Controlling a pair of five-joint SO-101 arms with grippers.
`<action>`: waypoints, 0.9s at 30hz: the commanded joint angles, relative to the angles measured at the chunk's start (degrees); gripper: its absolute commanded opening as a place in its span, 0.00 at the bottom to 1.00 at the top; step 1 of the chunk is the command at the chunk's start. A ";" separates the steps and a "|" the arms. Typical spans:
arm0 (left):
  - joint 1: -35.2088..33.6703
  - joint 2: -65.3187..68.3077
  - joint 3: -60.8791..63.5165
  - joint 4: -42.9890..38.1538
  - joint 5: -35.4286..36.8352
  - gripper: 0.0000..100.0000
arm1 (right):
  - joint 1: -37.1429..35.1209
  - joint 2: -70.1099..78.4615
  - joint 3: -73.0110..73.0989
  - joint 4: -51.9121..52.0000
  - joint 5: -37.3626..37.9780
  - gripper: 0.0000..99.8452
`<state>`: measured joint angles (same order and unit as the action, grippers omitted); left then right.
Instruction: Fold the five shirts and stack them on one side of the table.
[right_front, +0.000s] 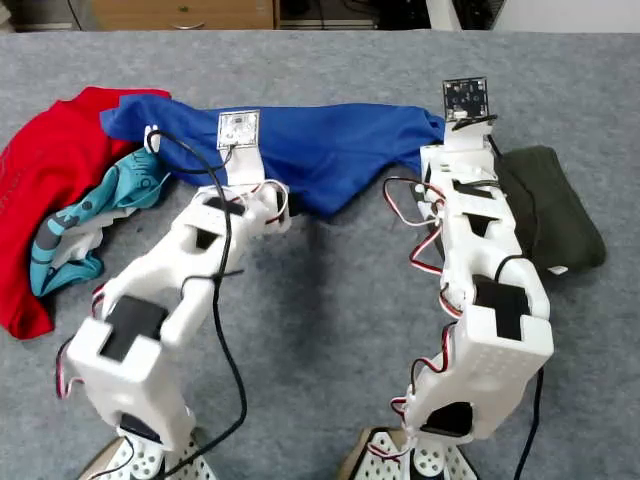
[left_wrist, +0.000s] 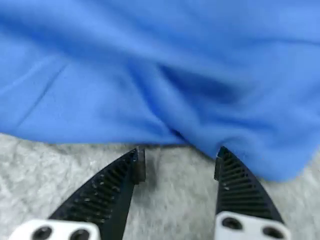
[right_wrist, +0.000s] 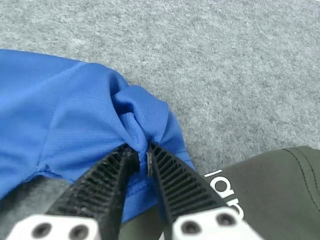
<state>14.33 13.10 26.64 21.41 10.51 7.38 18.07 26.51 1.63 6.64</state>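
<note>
Right wrist view: our right gripper (right_wrist: 142, 150) pinches the blue shirt (right_wrist: 75, 115), likely to spread it — left gripper (left_wrist: 180, 155) hangs open, empty.

The table (right_front: 330, 330) has a grey fuzzy cover, rough and matt like felt. The blue shirt (right_front: 320, 140) is soft, thin cloth with a slight shine, and up close it shows tiny mesh holes. The red shirt (right_front: 50, 170) at 9 o'clock is plain matt cloth. The dark green shirt (right_front: 555, 215) at 3 o'clock is smooth matt cloth. The left arm (right_front: 150, 300) and right arm (right_front: 490, 290) are hard white plastic, a bit glossy. The left end effector (left_wrist: 177, 160) and right end effector (right_wrist: 142, 150) are black plastic with little ridges.
</note>
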 joint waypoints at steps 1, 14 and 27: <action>-1.67 2.42 -8.88 3.43 4.31 0.23 | -0.92 -0.22 -3.12 -1.05 0.44 0.00; -2.11 11.91 -22.24 4.75 3.16 0.02 | -0.92 -0.22 -3.12 -1.05 0.44 0.00; -7.12 -0.75 -32.97 28.13 1.67 0.02 | -2.07 -0.48 -4.62 0.18 0.35 0.00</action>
<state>9.23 20.22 -1.76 40.75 12.79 6.59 18.07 26.24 1.63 6.55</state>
